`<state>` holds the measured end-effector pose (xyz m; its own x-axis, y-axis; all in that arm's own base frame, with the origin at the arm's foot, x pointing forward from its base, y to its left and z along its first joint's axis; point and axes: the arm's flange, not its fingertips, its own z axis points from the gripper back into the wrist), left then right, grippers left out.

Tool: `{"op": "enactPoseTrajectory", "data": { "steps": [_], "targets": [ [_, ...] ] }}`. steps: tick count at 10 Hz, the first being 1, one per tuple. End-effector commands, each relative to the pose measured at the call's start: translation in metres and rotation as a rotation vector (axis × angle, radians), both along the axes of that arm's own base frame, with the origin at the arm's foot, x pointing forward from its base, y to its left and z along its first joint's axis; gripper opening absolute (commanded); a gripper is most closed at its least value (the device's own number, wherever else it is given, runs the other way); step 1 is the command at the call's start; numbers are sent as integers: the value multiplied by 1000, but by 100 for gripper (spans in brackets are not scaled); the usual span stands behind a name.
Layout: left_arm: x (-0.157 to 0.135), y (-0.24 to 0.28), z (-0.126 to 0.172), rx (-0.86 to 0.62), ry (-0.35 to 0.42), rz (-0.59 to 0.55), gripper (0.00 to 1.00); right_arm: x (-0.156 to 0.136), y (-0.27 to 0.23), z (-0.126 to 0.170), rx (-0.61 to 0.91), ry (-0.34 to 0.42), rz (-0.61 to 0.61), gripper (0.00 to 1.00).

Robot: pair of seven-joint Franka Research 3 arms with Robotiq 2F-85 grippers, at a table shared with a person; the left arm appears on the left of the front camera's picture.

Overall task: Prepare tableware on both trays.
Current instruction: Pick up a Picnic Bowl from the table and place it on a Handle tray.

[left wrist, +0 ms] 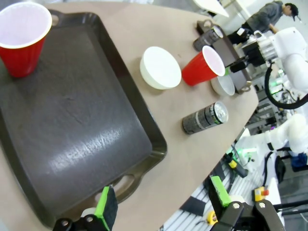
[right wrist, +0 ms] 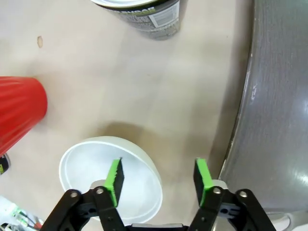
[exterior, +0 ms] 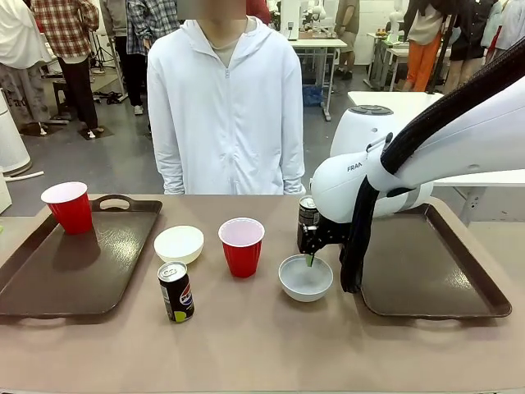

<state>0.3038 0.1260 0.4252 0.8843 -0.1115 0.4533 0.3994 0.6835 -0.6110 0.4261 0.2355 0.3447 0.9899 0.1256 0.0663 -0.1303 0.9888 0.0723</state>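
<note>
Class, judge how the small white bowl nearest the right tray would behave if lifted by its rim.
The white bowl looks thin and empty, probably light. Its smooth wall may slip in a grip. Pinched at one rim side, where the right gripper straddles it, it could tilt.

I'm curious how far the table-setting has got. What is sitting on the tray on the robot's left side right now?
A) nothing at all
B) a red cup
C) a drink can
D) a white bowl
B: a red cup stands upright in the far corner of the left tray, and nothing else rests on that tray.
</note>
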Motion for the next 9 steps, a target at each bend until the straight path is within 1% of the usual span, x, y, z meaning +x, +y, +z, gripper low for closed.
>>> {"op": "enactPoseTrajectory", "data": {
  "steps": [1, 2, 3, 4, 5, 9],
  "targets": [
    [0, 1, 0, -9, -1, 1, 100, 5, 1, 2, 7, 38, 0, 0],
    [0, 1, 0, -9, -1, 1, 100, 7, 0, 0, 17, 58, -7, 0],
    [0, 1, 0, -9, -1, 1, 100, 9, -2, -2, 20, 65, -32, 15],
    [0, 1, 0, -9, -1, 1, 100, 9, -4, -3, 28, 79, -40, 5],
    [0, 1, 0, -9, -1, 1, 100, 10, -5, -2, 33, 80, -42, 0],
    [0, 1, 0, -9, -1, 1, 100, 9, -9, -1, 44, 79, -52, 0]
  ]
}}
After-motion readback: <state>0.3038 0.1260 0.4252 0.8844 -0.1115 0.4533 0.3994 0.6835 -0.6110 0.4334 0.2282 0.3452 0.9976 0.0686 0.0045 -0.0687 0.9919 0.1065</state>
